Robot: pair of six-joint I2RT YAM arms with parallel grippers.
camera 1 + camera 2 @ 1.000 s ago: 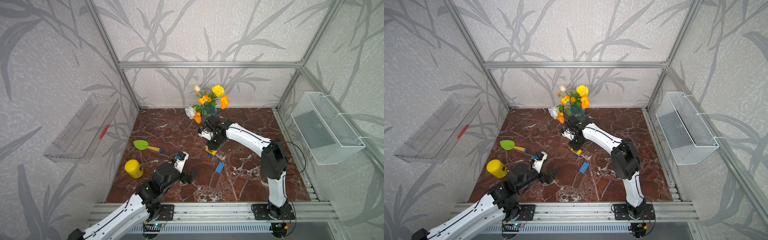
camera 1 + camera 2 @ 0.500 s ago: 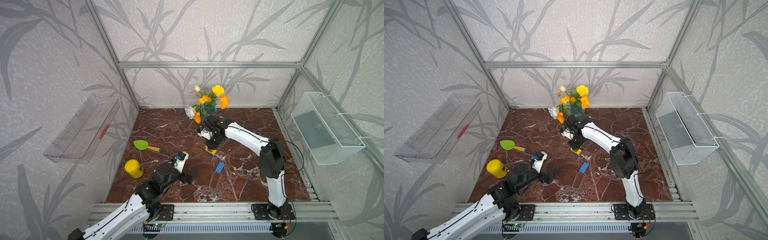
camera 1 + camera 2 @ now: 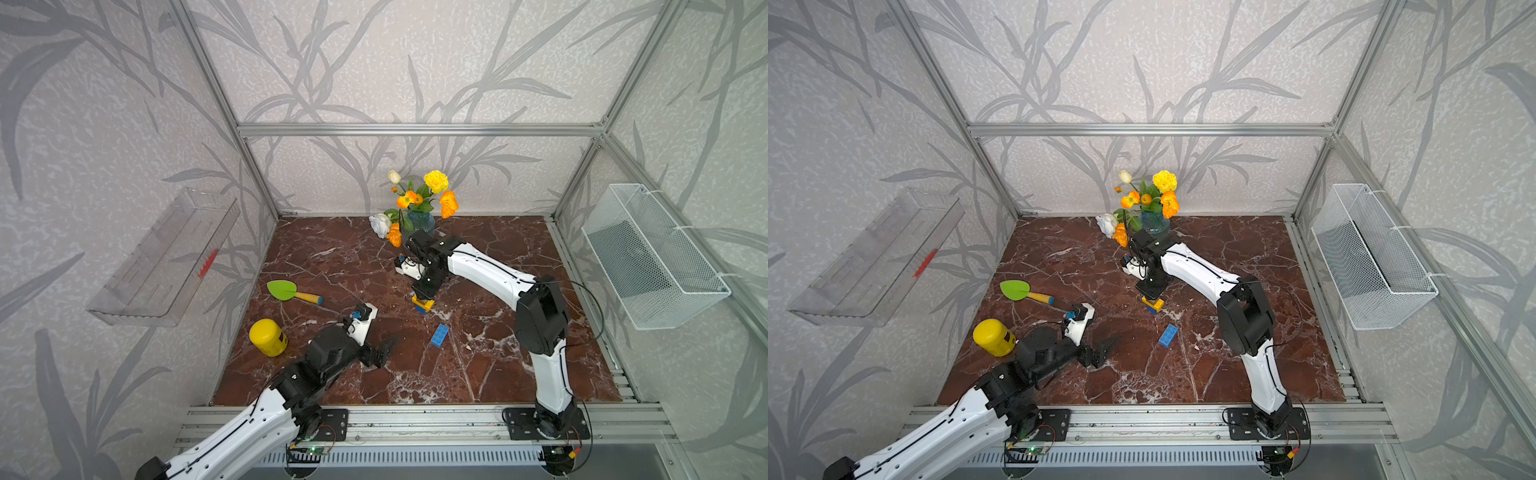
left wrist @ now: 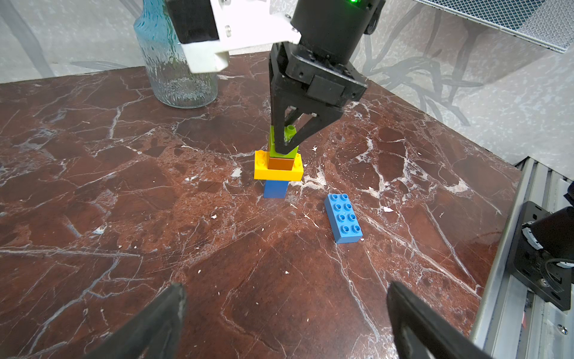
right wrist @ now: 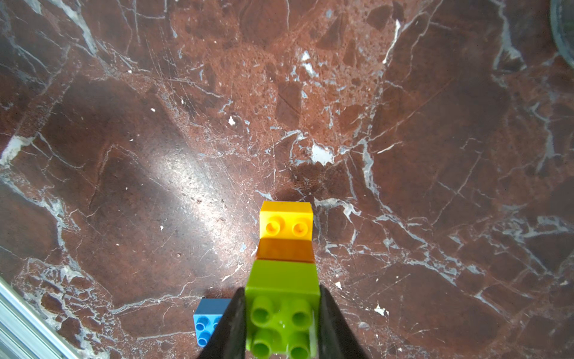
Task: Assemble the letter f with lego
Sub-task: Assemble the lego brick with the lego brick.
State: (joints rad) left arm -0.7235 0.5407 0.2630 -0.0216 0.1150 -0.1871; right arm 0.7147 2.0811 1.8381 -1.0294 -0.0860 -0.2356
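- The right gripper point(image 4: 287, 145) points down at a slant, its two fingers clamped on opposite sides of the green brick point(image 5: 282, 276).
- That green brick tops an upright stack near the middle of the table point(image 3: 478, 365). Beneath it sit the orange brick point(image 4: 280, 163), then the yellow brick point(image 4: 278, 175), then the short blue brick point(image 4: 275, 188), whose base meets the marble.
- The yellow brick juts out past the blue one under it.
- The long blue brick point(image 4: 343, 217) lies flat, studs up, near the stack but apart from it, on the side toward the robot.
- The left gripper point(image 4: 285, 292) hangs low over the front of the table with its fingers spread wide and nothing between them.
- A glass vase point(image 4: 177, 71) stands behind the stack.
- A yellow jar point(image 3: 268, 337) and a green shovel point(image 3: 282, 289) lie well to the left.
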